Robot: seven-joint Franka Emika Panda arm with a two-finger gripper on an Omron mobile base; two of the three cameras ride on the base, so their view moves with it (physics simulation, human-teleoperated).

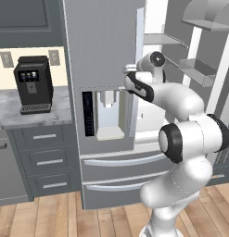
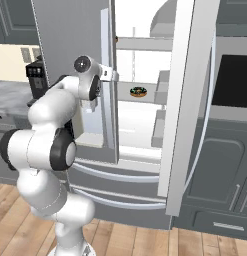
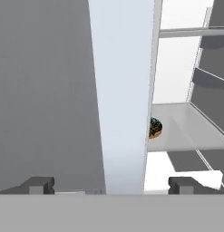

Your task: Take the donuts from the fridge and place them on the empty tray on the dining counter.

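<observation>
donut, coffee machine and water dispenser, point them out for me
donut (image 2: 138,92), right base view, its iced top
coffee machine (image 1: 34,83), left base view, its black front
water dispenser (image 1: 108,116), left base view, its recess

In the hand view the closed fridge door (image 3: 118,90) covers most of one donut (image 3: 155,128), leaving a sliver at its edge. From the right base, the donut (image 2: 138,92) is too small to make out its sprinkles. The coffee machine (image 2: 37,77) sits half behind the arm there.
</observation>
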